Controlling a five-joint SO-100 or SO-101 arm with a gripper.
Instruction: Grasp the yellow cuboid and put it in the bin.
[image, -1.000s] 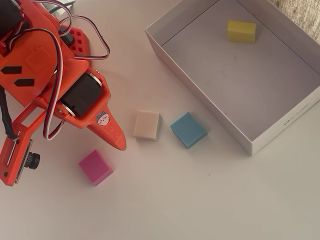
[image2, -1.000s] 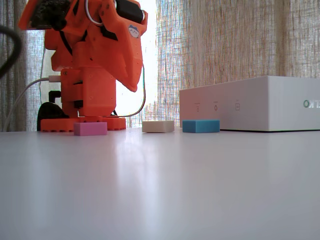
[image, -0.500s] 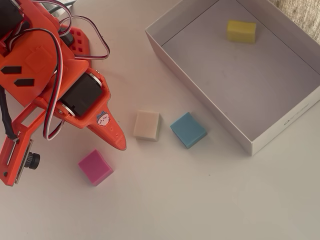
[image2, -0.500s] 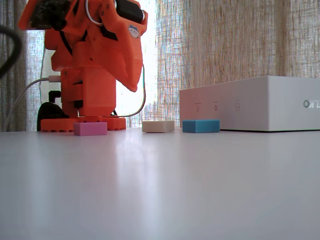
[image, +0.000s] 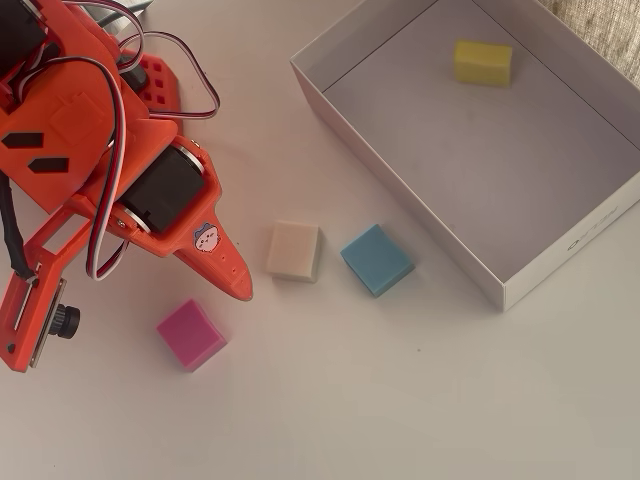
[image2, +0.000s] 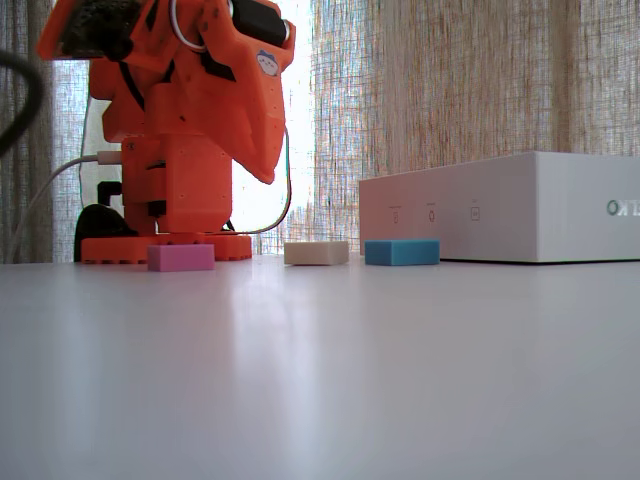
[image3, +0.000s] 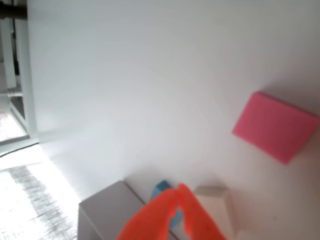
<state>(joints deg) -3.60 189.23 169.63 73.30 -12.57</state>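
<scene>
Status: my gripper (image3: 176, 192) is pressed together w/ nothing between the tips, per wrist view; it sits raised and folded back over the table (image: 400, 400).

Yellow cuboid (image: 482, 62) lies flat on the floor of the bin (image: 400, 180), near the far wall in overhead view, clear of the other blocks. Judged: placement done, retract phase.

Blocks outside the bin:
- pink block (image: 190, 333), just beside my tips in overhead view
- cream block (image: 294, 250), next to the blue block (image: 377, 259), apart by a small gap

Risks from here:
1. A low sweep of the arm could knock the cream block, as it is nearest to my tips.
2. A re-grasp aimed at the cream block would be a colour mix-up; cream resembles pale yellow in this backlit fixed view.
3. Bin walls look thin; a bump could shift the bin.
</scene>
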